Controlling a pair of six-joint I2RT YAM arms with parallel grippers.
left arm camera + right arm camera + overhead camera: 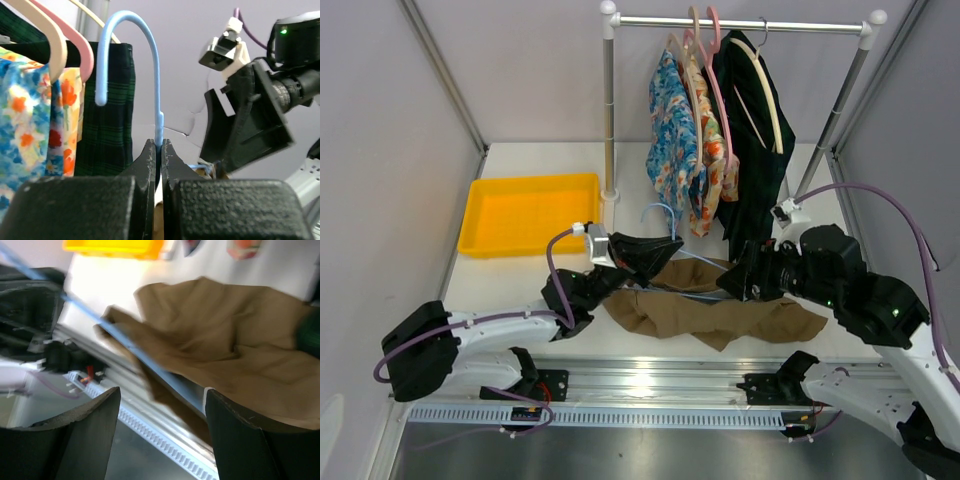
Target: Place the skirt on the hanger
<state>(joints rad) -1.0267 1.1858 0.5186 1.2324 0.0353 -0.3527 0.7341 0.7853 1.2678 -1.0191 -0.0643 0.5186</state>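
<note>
Skirt [720, 315] lies crumpled at the worktop [520, 285] near edge; left gripper [158, 146] pinches the hanger [156, 75] neck, hook up, probably so the wide-open, empty right gripper [161, 392] can dress it

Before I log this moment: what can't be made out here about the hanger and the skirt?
- Left wrist view: the left gripper, jaws shut on the wire, hides the hanger below its hook.
- Top view: the grippers cover parts of the hanger's frame, so whether the skirt is threaded on it cannot be told.
- Right wrist view: motion blur; whether wire and skirt touch is unclear.
</note>
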